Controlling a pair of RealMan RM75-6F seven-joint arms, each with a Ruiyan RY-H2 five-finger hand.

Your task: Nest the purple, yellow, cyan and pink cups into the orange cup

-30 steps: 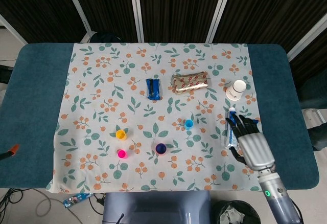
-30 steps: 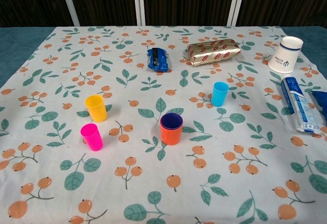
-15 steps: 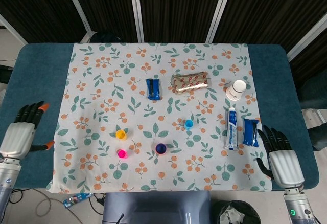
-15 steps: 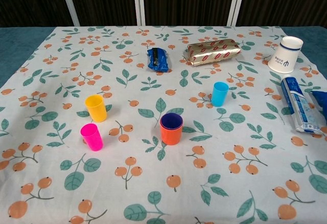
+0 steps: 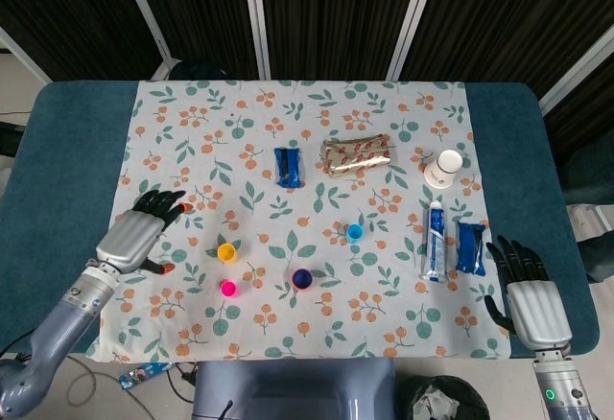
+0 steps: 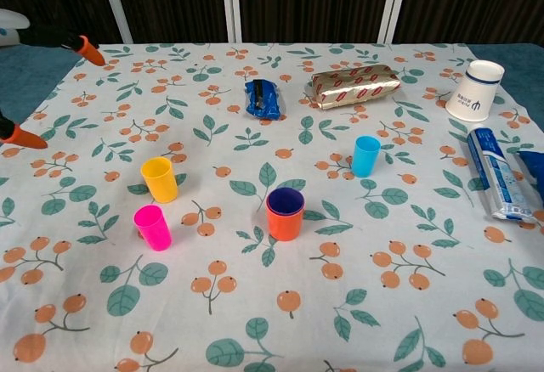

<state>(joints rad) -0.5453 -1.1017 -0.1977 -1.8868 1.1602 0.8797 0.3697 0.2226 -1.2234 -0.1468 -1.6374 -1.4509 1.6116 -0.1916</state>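
Note:
The orange cup (image 6: 285, 222) stands upright near the table's front middle with the purple cup (image 6: 286, 201) nested inside it; from the head view only the purple cup (image 5: 302, 278) shows. The yellow cup (image 5: 226, 251) (image 6: 159, 179) and the pink cup (image 5: 229, 289) (image 6: 152, 227) stand to the left, the cyan cup (image 5: 355, 232) (image 6: 366, 155) to the right. My left hand (image 5: 139, 235) hovers left of the yellow cup, fingers spread and empty; its orange fingertips (image 6: 89, 51) poke in at the chest view's left edge. My right hand (image 5: 529, 295) is open and empty beyond the cloth's right edge.
At the back lie a blue packet (image 5: 288, 166) and a gold wrapped bar (image 5: 357, 154). A white paper cup (image 5: 443, 169) stands at the right, with a toothpaste tube (image 5: 436, 241) and a blue pouch (image 5: 468, 247) in front of it.
My left hand has come in from the far left edge over the cloth toward the yellow cup. My right hand has pulled back off the toothpaste tube to the table's right edge.

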